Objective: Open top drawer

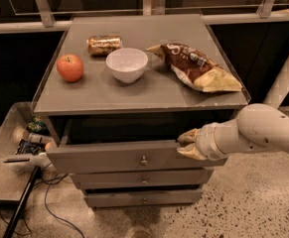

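Observation:
The top drawer is the widest of three grey drawers under the cabinet top, with a small round metal knob mid-front. It stands pulled out a little, with a dark gap above its front. My gripper comes in from the right on a white arm and sits at the drawer's upper right edge, its cream fingertips one above the other against the front's top rim. Two slimmer drawers lie below.
On the cabinet top are a red apple, a white bowl, a can lying on its side and a brown chip bag. A bin with bottles stands at the left. Cables and a pole lie on the floor.

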